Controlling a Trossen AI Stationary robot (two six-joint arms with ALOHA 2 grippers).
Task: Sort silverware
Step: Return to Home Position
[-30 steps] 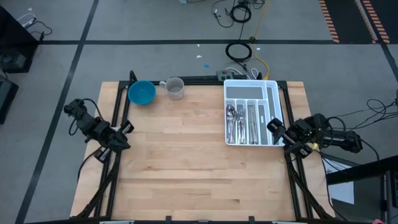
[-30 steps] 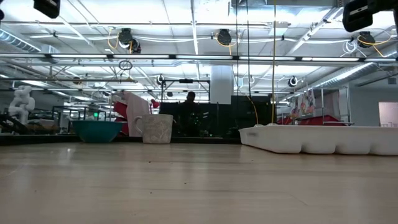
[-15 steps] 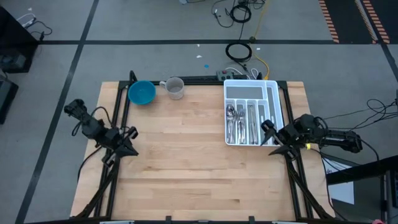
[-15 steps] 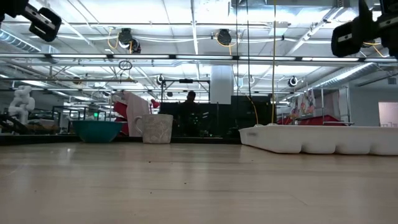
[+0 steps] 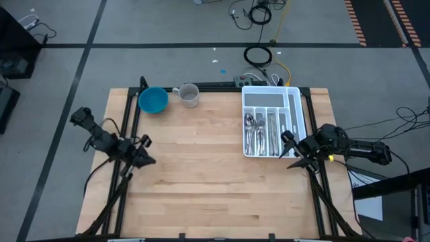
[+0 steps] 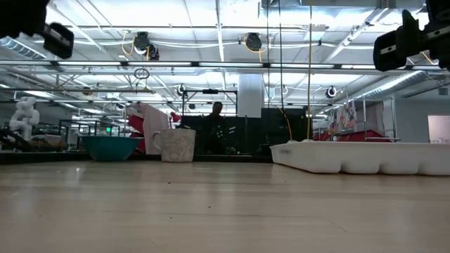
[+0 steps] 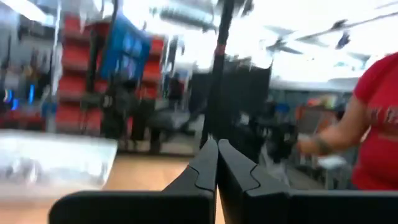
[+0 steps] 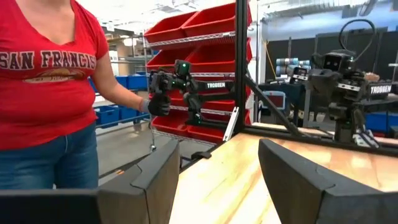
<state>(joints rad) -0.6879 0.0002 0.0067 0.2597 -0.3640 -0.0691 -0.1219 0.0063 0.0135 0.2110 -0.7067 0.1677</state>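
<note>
Left tool [image 7: 217, 144], fingers pressed together, hangs over the counter's [image 5: 201, 188] left edge; right tool [image 8: 219, 147], spread, hangs at the right edge beside the white tray [image 5: 269, 100]. Silverware [image 5: 261, 133] lies in the tray's long compartments. Blue bowl [image 5: 153, 100] and mug [image 5: 189, 95] stand farthest back.

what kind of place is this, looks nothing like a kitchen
Probably a robotics lab or workshop, not a home: red storage bins on racking, loose cables on a grey floor, an industrial ceiling with strip lights.
</note>
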